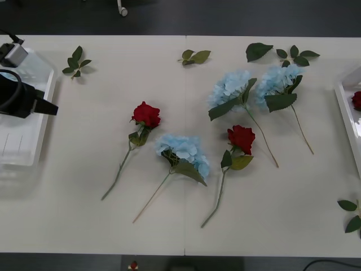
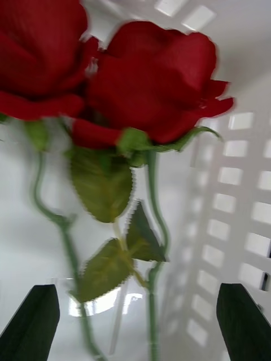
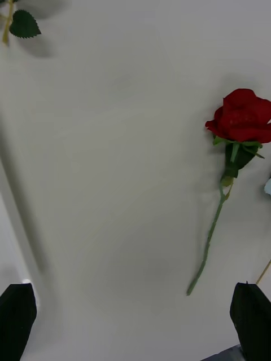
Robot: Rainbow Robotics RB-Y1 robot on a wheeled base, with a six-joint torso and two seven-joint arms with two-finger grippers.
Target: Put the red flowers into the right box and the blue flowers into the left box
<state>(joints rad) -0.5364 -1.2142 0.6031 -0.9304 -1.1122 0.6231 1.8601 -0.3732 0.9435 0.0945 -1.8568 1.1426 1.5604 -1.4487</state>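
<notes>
The left gripper [image 3: 135,318] hangs above the bare white table [image 1: 169,113], its two black fingers [image 3: 17,318] spread wide with nothing between them. Ahead of those fingers and off toward one of them lies a red rose [image 3: 240,115], its thin green stem running back toward the fingertip on that side without touching it. From the front, the left arm [image 1: 20,96] sits over the left box [image 1: 22,141], the ribbed translucent basket at the table's left edge.

The right gripper [image 2: 135,321] is also wide open, black fingers [image 2: 31,324] at either side and gripping nothing. Right in front of them, lying inside a white box with a slotted wall [image 2: 237,192], are two red blooms [image 2: 152,79] side by side, their stems and serrated leaves [image 2: 104,186] trailing back between the fingers. In the front view the right box [image 1: 348,116] shows at the table's right edge with a bit of red inside.

Out on the table, well clear of both sets of fingers, lie a second red rose [image 1: 241,138] and three blue flowers: one [image 1: 183,152] between the two roses, and a pair [image 1: 230,87] [image 1: 276,79] farther back. Loose leaf sprigs [image 1: 76,61] lie scattered around the edges.
</notes>
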